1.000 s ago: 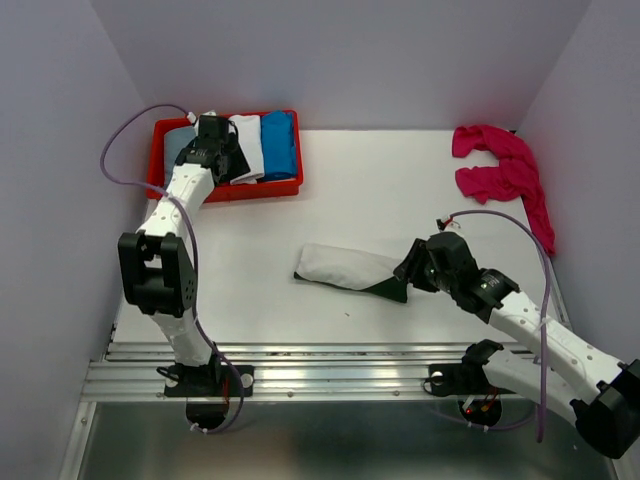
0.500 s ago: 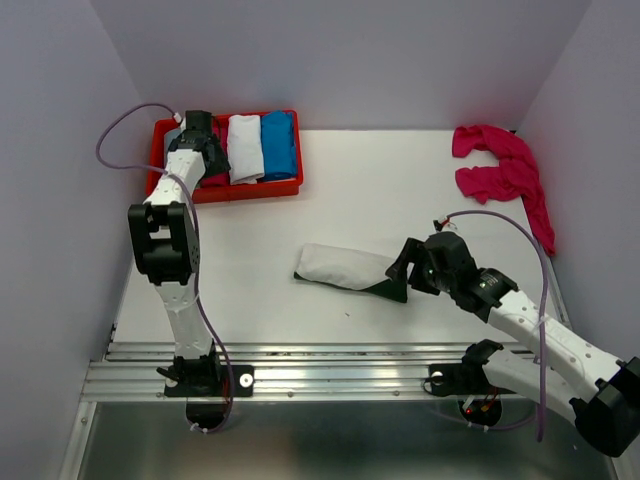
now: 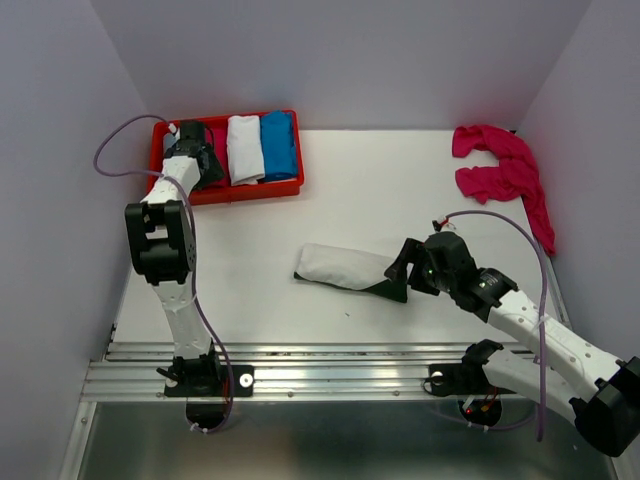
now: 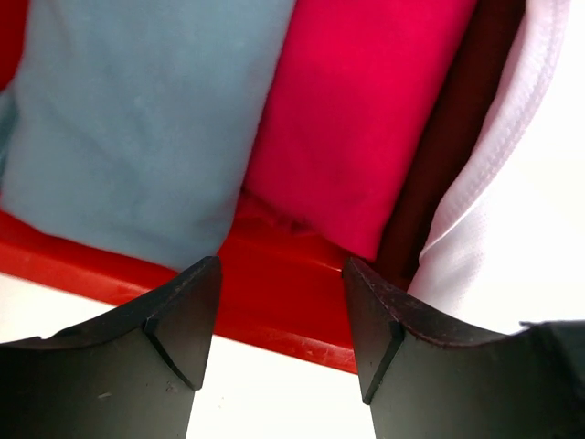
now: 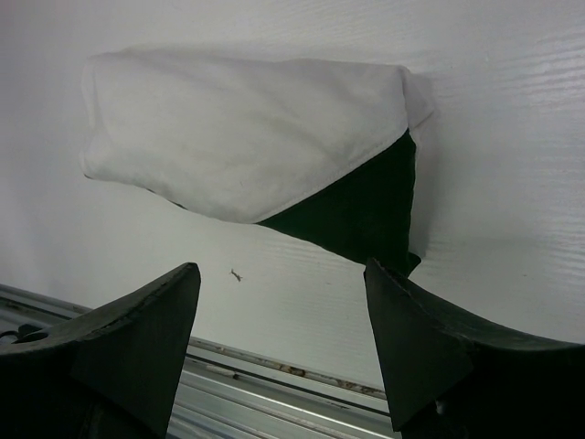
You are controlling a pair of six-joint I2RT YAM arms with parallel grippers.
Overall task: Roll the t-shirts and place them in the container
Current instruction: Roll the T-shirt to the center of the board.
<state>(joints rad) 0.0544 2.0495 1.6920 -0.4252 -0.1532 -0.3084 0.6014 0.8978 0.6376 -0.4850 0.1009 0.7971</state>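
A white t-shirt with a dark green sleeve [image 3: 345,268] lies folded into a narrow band mid-table; it also shows in the right wrist view [image 5: 256,155]. My right gripper [image 3: 408,268] is open and empty, just right of its dark sleeve end, jaws wide in the right wrist view [image 5: 283,311]. A loose magenta-pink t-shirt [image 3: 505,175] lies crumpled at the far right. My left gripper [image 3: 192,160] is open and empty over the left part of the red tray, above a pink roll [image 4: 366,119] and a grey-blue roll [image 4: 137,119].
The red plastic tray [image 3: 290,185] at the back left holds rolled shirts: white [image 3: 243,148] and blue [image 3: 279,143]. Its red wall shows between the left fingers [image 4: 292,302]. A metal rail [image 3: 330,365] runs along the near edge. Walls close both sides.
My left gripper has moved left across the tray, from over the white roll toward its left end. My right gripper stayed in place near the sleeve end. The white shirt has not moved.
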